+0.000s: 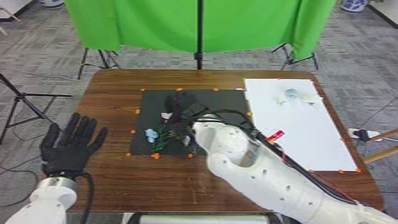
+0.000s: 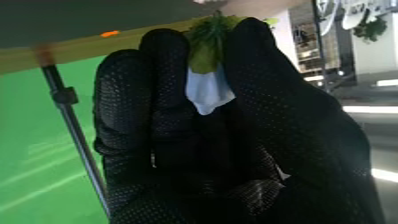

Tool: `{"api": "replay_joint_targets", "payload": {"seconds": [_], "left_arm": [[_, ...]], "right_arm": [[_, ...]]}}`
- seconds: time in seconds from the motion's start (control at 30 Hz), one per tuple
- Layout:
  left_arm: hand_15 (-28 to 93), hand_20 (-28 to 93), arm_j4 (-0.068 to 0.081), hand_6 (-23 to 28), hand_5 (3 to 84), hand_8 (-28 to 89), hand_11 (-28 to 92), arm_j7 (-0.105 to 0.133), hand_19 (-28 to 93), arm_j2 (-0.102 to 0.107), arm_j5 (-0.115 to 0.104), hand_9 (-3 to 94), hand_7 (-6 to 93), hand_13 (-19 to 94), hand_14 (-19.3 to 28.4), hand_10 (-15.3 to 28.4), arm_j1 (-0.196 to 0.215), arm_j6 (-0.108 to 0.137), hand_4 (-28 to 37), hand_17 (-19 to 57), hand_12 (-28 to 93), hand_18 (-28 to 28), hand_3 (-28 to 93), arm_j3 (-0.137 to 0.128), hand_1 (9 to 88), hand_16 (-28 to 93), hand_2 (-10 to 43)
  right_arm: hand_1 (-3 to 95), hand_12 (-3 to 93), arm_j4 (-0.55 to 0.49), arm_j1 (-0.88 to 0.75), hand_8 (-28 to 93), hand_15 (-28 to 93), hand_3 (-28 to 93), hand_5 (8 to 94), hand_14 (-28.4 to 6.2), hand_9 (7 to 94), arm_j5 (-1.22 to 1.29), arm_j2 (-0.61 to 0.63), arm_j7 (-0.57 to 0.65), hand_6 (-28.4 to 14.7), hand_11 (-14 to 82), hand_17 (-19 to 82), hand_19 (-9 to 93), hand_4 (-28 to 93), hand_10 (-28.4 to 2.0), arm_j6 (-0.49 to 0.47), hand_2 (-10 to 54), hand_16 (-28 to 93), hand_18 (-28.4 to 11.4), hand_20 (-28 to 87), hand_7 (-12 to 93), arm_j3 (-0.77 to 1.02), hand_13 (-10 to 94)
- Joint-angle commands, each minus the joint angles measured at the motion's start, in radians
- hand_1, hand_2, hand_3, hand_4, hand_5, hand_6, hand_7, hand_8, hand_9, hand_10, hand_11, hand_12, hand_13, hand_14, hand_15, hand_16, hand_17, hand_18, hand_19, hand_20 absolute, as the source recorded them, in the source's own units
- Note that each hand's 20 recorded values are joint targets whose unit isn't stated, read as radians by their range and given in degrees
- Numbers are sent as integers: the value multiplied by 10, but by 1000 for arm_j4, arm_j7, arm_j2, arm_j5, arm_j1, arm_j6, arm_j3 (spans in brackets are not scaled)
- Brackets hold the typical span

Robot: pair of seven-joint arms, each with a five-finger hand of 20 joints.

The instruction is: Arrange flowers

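I have a leafy green sprig (image 2: 208, 47) with a pale bloom at one end, pinched between the thumb and fingers of my right hand (image 1: 181, 106), over the far part of the dark mat (image 1: 222, 98). Taking twelve as away from me in the head view, and that hand as the clock's centre, a blue bloom (image 1: 151, 134) lies at seven o'clock, with green foliage (image 1: 162, 144) just beside it. The white sheet (image 1: 298, 130) spreads from two to four, small pale pieces (image 1: 291, 93) near its far end. My left hand (image 1: 67, 156) is at eight, over the brown table (image 1: 111, 187), fingers straight and somewhat spread.

I judge this to be the placing step: one stem in hand, the arrangement unfinished. Next I'd want to settle its angle, lower it gently and ease the pinch without dragging the leaves.
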Motion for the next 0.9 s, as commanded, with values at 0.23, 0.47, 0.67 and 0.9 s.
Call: {"api": "replay_joint_targets", "payload": {"seconds": [0.23,0.47,0.67,0.9], "left_arm": [[446,189,1,70,439,-120,291,-24,394,7,4,406,217,330,156,154,8,17,-283,-48,128,152,740,-3,289,-61,131],[447,189,11,71,440,-120,292,-32,394,7,5,406,217,331,156,153,-10,27,-283,-48,128,152,740,3,289,-61,132],[446,189,13,71,440,-120,293,-30,396,3,-17,406,216,331,156,154,-5,27,-283,-48,129,152,741,1,288,-61,133],[450,190,9,71,442,-119,297,-19,398,-3,-56,407,219,331,156,151,3,45,-283,-48,129,153,743,-5,289,-61,130]], "right_arm": [[612,464,3,-28,44,471,667,578,-64,674,-154,-5,18,-26,175,393,828,-283,-122,-62,-95,425,-174,266,398,-28,592],[606,446,20,-41,32,471,667,562,-68,662,-147,-29,13,-31,168,383,823,-283,-125,-128,-95,413,-182,276,368,10,579],[554,243,14,-43,-119,484,709,547,-105,586,-144,-28,34,-53,261,363,805,-283,-169,-133,-95,346,-196,286,207,9,548],[483,201,-8,-59,-104,550,769,475,-154,503,-127,-23,46,-80,205,346,821,-283,-195,-175,-95,228,-209,286,164,23,500]]}}
